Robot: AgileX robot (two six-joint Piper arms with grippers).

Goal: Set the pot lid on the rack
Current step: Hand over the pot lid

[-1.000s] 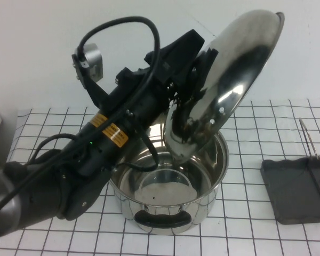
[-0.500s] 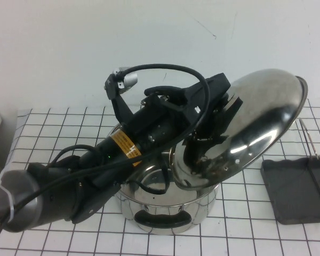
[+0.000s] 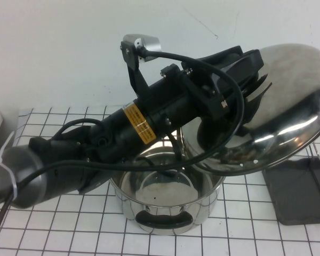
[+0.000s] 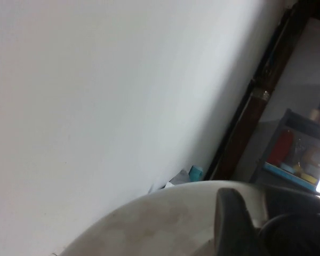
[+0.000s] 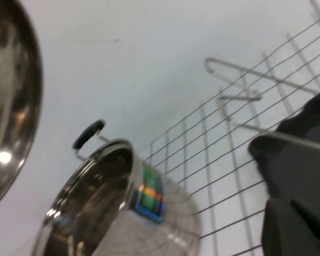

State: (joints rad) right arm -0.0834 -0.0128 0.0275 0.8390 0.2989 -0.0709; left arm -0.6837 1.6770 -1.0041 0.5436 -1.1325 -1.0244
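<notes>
White gridded tabletop (image 3: 58, 224): our left gripper (image 3: 240, 80) clamps the domed mirror-steel pot lid (image 3: 288, 106) aloft in carry, the dark grey wire-pronged rack (image 3: 298, 192) lies at four o'clock awaiting a lowering between prongs, and the right gripper sits barely in sight.

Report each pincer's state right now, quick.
Left pincer: shut on the pot lid, held in the air above the pot, short of the rack.
Right pincer: barely in view; shut on nothing.

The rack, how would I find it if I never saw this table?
Start at the big steel pot on the checkered table. Look to its right, under the shiny pot lid held up by the left gripper. The rack is the flat dark grey tray with thin wire prongs.
</notes>
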